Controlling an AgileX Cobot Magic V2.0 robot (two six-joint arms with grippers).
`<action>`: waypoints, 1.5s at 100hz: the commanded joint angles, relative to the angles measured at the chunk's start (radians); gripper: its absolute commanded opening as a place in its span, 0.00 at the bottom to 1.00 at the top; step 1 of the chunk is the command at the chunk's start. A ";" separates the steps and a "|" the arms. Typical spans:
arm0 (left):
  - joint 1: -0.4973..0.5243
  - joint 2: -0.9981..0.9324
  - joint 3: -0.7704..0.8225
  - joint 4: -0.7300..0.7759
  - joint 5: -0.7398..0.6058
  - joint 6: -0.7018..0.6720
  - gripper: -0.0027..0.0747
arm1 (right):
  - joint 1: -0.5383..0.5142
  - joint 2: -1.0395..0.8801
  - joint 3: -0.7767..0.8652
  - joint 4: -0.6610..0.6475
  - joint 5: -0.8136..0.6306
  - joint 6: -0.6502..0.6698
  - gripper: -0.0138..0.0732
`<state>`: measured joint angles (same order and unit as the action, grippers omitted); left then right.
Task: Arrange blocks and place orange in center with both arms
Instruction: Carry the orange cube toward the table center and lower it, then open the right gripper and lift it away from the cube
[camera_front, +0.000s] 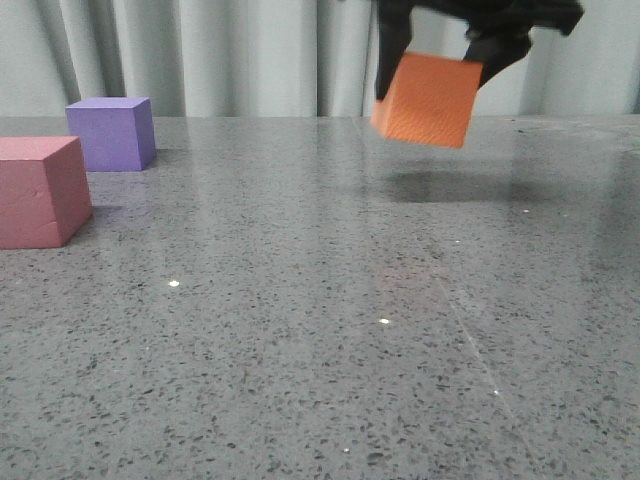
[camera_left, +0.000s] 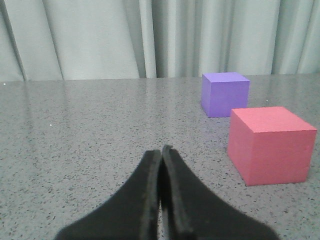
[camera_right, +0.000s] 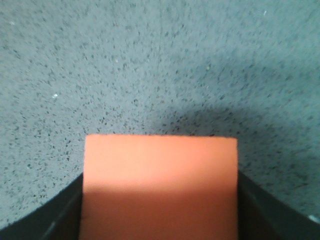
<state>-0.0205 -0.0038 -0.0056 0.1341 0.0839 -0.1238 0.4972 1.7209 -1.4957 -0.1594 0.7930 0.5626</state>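
The orange cube (camera_front: 428, 98) hangs tilted in the air above the table's far right, held by my right gripper (camera_front: 440, 58), which is shut on it. In the right wrist view the orange cube (camera_right: 160, 185) fills the space between the two black fingers. The purple cube (camera_front: 112, 132) stands at the far left, and the pink-red cube (camera_front: 40, 190) sits in front of it at the left edge. My left gripper (camera_left: 161, 152) is shut on nothing, low over the table, with the pink-red cube (camera_left: 270, 144) and the purple cube (camera_left: 224, 93) apart from it.
The grey speckled stone tabletop (camera_front: 320, 330) stretches bare between the cubes. A pale curtain (camera_front: 250, 50) hangs behind the table's far edge. A dark shadow (camera_front: 450, 185) lies on the stone under the lifted cube.
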 joint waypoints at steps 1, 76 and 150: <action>0.002 -0.033 0.055 -0.007 -0.078 -0.004 0.01 | 0.030 -0.018 -0.038 -0.104 -0.037 0.099 0.50; 0.002 -0.033 0.055 -0.007 -0.078 -0.004 0.01 | 0.076 0.103 -0.089 -0.129 -0.075 0.203 0.49; 0.002 -0.033 0.055 -0.007 -0.078 -0.004 0.01 | 0.076 0.102 -0.199 -0.133 0.060 0.105 0.89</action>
<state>-0.0205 -0.0038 -0.0056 0.1341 0.0839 -0.1238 0.5751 1.8741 -1.6211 -0.2616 0.8308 0.7213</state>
